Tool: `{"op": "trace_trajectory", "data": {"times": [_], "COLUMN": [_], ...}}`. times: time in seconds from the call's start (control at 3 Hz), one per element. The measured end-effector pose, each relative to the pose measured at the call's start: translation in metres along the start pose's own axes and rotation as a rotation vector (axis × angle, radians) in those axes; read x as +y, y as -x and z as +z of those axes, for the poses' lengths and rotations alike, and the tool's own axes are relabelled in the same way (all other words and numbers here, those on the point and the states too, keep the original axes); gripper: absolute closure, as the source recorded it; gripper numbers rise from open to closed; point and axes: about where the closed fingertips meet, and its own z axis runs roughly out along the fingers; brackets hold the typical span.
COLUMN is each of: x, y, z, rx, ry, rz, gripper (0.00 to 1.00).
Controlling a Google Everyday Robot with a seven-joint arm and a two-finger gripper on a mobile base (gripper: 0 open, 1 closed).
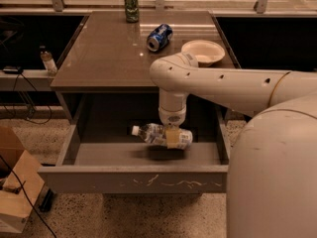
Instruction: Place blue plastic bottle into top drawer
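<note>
Inside the pulled-out top drawer (133, 181), the blue plastic bottle (157, 134) is seen lying on its side with its white cap turned to the left. It is being released by the gripper (173, 138), whose fingers are opening above it. A shadow is cast on the drawer floor beneath, and the bottle is judged to be resting there rather than held clear of the bottom. The placing step is judged to be in hand and nearly done: the bottle is within the drawer's walls and being let go. What is called for next, on this reading, is a straight lift of the arm (223, 86) out of the drawer. Care is needed that the round bottle is not nudged into a roll and that the wrist is kept off the tabletop's front lip. On the grey table (99, 58) above, a green can (131, 6) is stood at the back, a blue soda can (159, 37) is laid on its side, and a white bowl (203, 51) is set just beside the arm. A small bottle (48, 61) is seen on a ledge to the left, and a cardboard box (15, 192) on the floor.
</note>
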Motion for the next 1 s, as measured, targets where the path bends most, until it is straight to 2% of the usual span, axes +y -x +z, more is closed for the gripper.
{"op": "trace_trajectory", "data": {"times": [0.33, 0.67, 1.0], "x": [0.0109, 0.0124, 0.0124], "y": [-0.0019, -0.0010, -0.0010], "z": [0.0162, 0.0177, 0.0177], "rx": [-0.046, -0.053, -0.053], "ry": [0.068, 0.075, 0.075], "rz": [0.013, 0.016, 0.016], "gripper": [0.22, 0.01, 0.00]}}
